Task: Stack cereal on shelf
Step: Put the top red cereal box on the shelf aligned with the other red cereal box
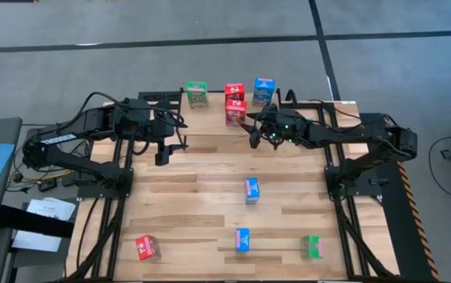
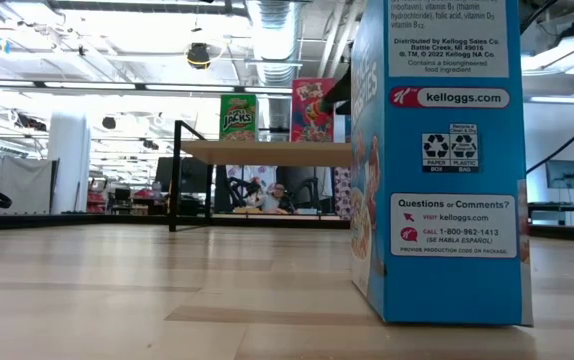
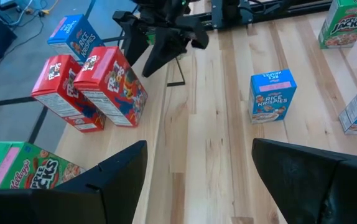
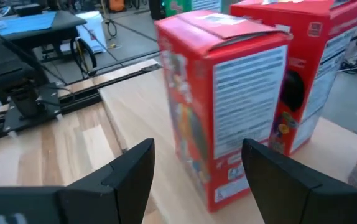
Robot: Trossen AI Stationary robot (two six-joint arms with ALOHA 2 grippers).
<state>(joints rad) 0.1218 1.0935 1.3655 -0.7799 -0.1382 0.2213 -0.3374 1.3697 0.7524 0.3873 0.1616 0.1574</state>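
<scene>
On the shelf (image 1: 210,116) at the table's far edge stand a green cereal box (image 1: 196,94), two red ones (image 1: 234,91) (image 1: 236,112) and a blue one (image 1: 263,90). My right gripper (image 1: 251,135) is open and level. It sits just in front of the nearer red box (image 4: 222,106), with a finger on either side of the box's near face and no touch visible. My left gripper (image 1: 163,151) hangs open over the table's far left, holding nothing (image 3: 200,143). A blue box (image 1: 251,189) stands mid-table.
Near the table's front edge stand a red box (image 1: 147,247), a blue box (image 1: 242,240) and a green box (image 1: 311,246). The blue one fills the right of the low view (image 2: 437,160). Bare wood lies between the arms (image 1: 202,181).
</scene>
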